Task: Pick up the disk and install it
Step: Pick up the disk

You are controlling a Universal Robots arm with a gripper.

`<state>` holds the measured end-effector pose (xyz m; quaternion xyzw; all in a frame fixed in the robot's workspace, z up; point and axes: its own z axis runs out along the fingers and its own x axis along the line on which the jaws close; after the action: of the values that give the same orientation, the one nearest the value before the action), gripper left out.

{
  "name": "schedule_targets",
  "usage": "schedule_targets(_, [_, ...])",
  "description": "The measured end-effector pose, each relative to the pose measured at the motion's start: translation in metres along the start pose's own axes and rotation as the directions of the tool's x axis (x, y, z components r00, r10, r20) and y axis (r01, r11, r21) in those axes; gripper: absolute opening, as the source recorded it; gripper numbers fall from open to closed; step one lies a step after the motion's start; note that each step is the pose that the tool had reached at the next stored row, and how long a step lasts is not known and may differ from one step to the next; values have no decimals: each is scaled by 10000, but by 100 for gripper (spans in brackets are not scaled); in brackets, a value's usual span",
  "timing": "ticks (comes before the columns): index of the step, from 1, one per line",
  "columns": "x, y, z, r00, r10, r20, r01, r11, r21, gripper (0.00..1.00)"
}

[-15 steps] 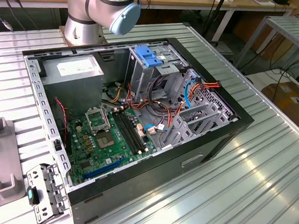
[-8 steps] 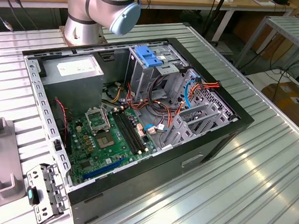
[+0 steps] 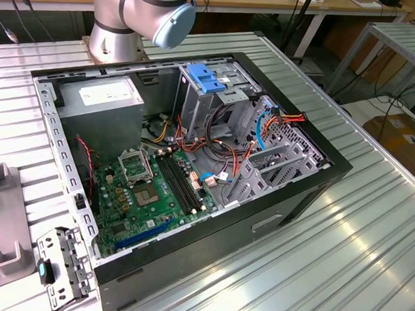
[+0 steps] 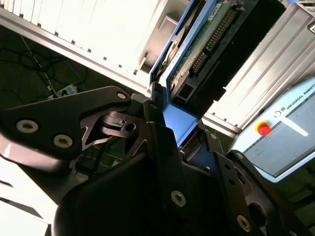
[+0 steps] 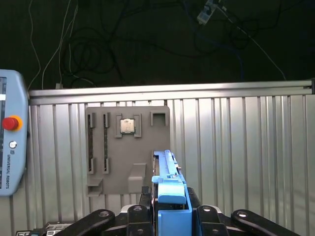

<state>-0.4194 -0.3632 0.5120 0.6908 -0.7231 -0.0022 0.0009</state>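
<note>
The disk [image 4: 197,44] is held up off the ribbed metal table. In the second wrist view I see it edge-on, with its green circuit-board face and a blue side rail. In the first wrist view its blue rail [image 5: 170,189] stands up between the black fingers. My gripper [image 5: 171,202] is shut on the disk, its fingers [image 4: 165,142] clamped against the blue rail. The open computer case [image 3: 320,170] lies on the table in the exterior view, and its metal drive cage [image 3: 218,103] carries a flat blue latch [image 3: 204,78].
Inside the case are a grey power supply box [image 3: 101,98], the green motherboard [image 3: 155,191] and loose cables [image 3: 216,138]. Below the gripper, a grey fixture plate [image 5: 128,167] holding a chip [image 5: 127,126] lies on the table. A teach pendant [image 5: 12,147] lies beside it. The arm's base [image 3: 132,15] stands behind the case.
</note>
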Motion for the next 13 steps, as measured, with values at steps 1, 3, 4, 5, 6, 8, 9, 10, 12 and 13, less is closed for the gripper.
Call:
schedule_targets(1, [-1,-23,0,10000,0,0,0,10000,0,37])
schedule_targets(3, [-3,-55,0,10000,0,0,0,10000,0,37])
schedule_targets(4, [-3,-70,0,10000,0,0,0,10000,0,37])
schedule_targets(5, [-4,-82,0,10000,-1,0,1,10000,0,37])
schedule_targets(6, [-4,-95,0,10000,-1,0,1,10000,0,37])
schedule_targets(8, [-5,-122,-1,10000,0,0,0,10000,0,37])
schedule_targets(9, [-6,-142,0,10000,-1,1,1,10000,1,37])
schedule_targets(10, [-7,-155,-1,10000,0,0,0,10000,-1,37])
schedule_targets(12, [-8,-183,-1,10000,0,0,0,10000,0,37])
schedule_targets(13, [-9,-195,-1,10000,0,0,0,10000,0,37])
